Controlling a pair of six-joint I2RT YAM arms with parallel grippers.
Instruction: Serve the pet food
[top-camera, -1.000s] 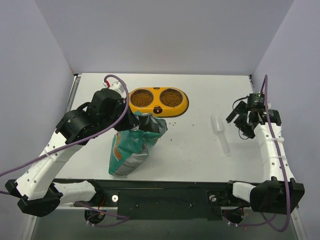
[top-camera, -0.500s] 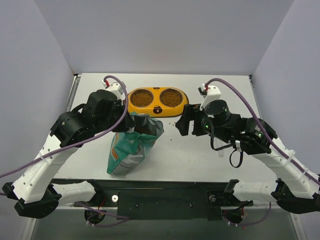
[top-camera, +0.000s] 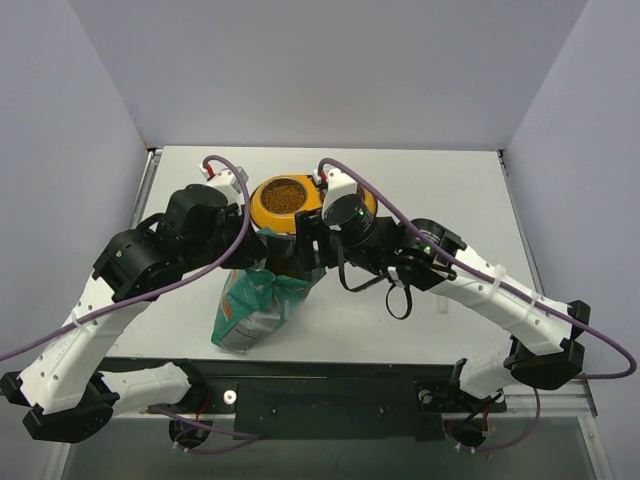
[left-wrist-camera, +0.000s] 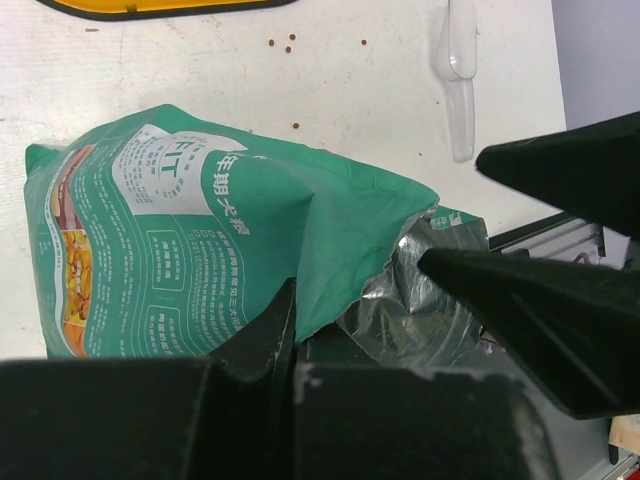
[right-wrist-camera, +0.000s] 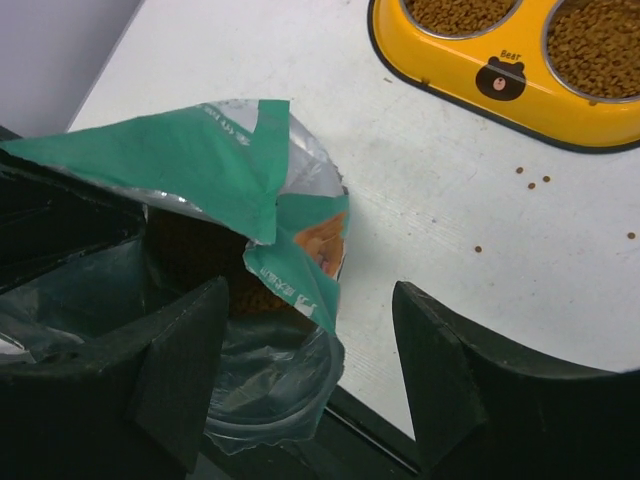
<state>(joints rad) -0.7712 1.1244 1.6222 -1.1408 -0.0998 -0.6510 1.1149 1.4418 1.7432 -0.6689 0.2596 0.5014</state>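
Observation:
Brown pet food (right-wrist-camera: 598, 36) fills both bowls of the yellow feeder (right-wrist-camera: 470, 95); more shows dark inside the open teal bag (right-wrist-camera: 190, 160), and a few pellets (right-wrist-camera: 531, 178) lie loose on the table. The bag (top-camera: 247, 308) stands in front of the feeder (top-camera: 262, 212). My left gripper (left-wrist-camera: 290, 325) is shut on the bag's top edge (left-wrist-camera: 330, 230). My right gripper (right-wrist-camera: 310, 350) is open at the bag's mouth, with the torn rim and clear liner between its fingers (right-wrist-camera: 185, 365). From above, the right gripper (top-camera: 305, 250) sits right beside the left gripper (top-camera: 262, 243).
A clear plastic scoop (left-wrist-camera: 459, 90) lies on the table to the right of the bag. The right arm (top-camera: 450, 270) stretches across the table's middle and covers the feeder's right bowl from above. The table's front rail (top-camera: 330, 375) runs just in front of the bag.
The right arm has swung from the far right side across to the bag's mouth, its jaws narrowing a little. The left gripper keeps its hold; the bag has shifted slightly left.

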